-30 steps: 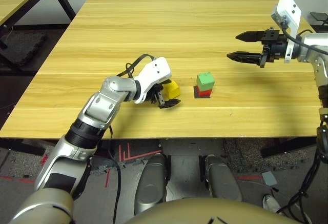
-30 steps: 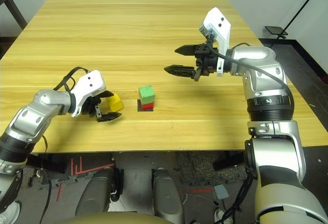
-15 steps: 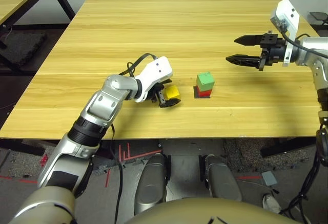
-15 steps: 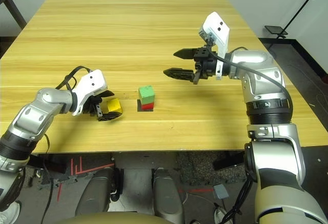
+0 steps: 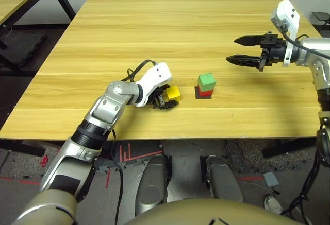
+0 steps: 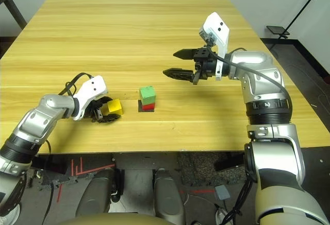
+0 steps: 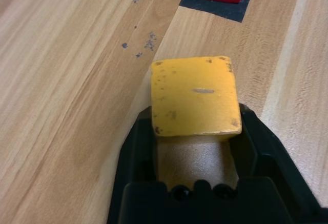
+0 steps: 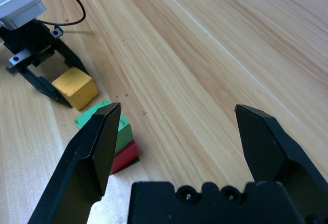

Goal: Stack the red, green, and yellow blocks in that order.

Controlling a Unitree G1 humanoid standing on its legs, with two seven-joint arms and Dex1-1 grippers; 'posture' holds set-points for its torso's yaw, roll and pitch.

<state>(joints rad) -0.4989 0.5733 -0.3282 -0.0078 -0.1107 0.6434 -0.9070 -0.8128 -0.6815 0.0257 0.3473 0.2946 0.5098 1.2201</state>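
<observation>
Lowered since a second ago, the left tool (image 5: 166, 100) now sits down at the table (image 5: 154, 29) with the yellow block (image 5: 173, 93) between its two black fingers. One second back the block was tilted and partly hidden behind the black fingers; now it rests flat on the wood, its top face level. From the left wrist camera the yellow block (image 7: 195, 96) fills the gap between the fingers, both pressed against its sides, so this tool is grasping the block.

Just beyond the left tool's fingertips, a short way off, stands the green block (image 5: 207, 81) on top of the red block (image 5: 204, 92). That pair sits on a flat black square patch (image 5: 198, 95). The yellow block and the pair are near but apart.

Right tool (image 5: 238, 49) hovers above the table, well beyond the stack, its fingers spread wide and holding nothing. It has barely shifted over the last second. Green block and red block lie below and ahead of its fingertips.
</observation>
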